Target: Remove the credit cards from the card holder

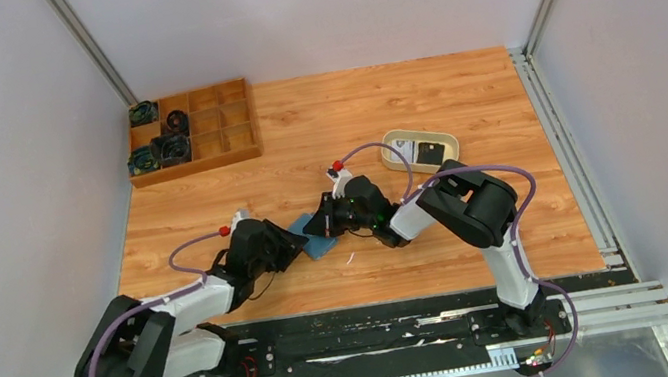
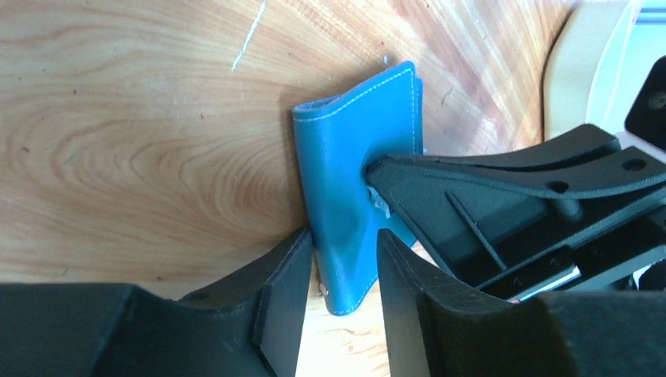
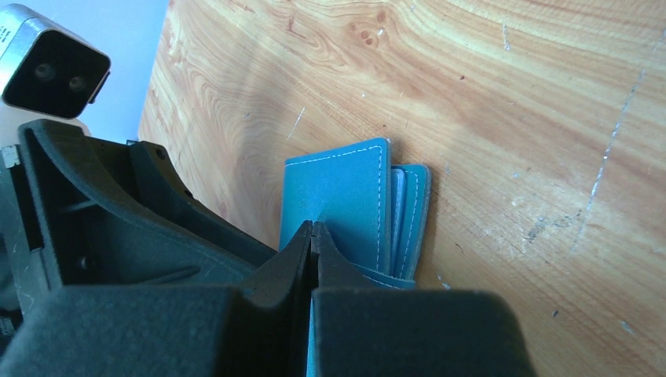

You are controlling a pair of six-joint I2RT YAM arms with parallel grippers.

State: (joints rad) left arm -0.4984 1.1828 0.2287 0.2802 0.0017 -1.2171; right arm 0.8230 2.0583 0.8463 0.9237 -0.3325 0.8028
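The teal-blue card holder (image 1: 320, 242) lies folded on the wooden table between my two grippers. In the left wrist view the card holder (image 2: 345, 149) has its near end between the fingers of my left gripper (image 2: 343, 236), which stands open with space at the right finger. My right gripper (image 3: 312, 225) is shut, its joined tips pressing on the holder's top cover (image 3: 345, 196); its fingers (image 2: 471, 188) reach in from the right. The holder's stitched layers (image 3: 408, 212) fan slightly at one edge. The credit cards are hidden inside.
A cream oval tray (image 1: 397, 143) holding a dark and white item stands behind the right arm. A wooden compartment box (image 1: 219, 126) with dark objects sits at the back left. The left arm's wrist camera (image 3: 51, 71) is close to the right gripper.
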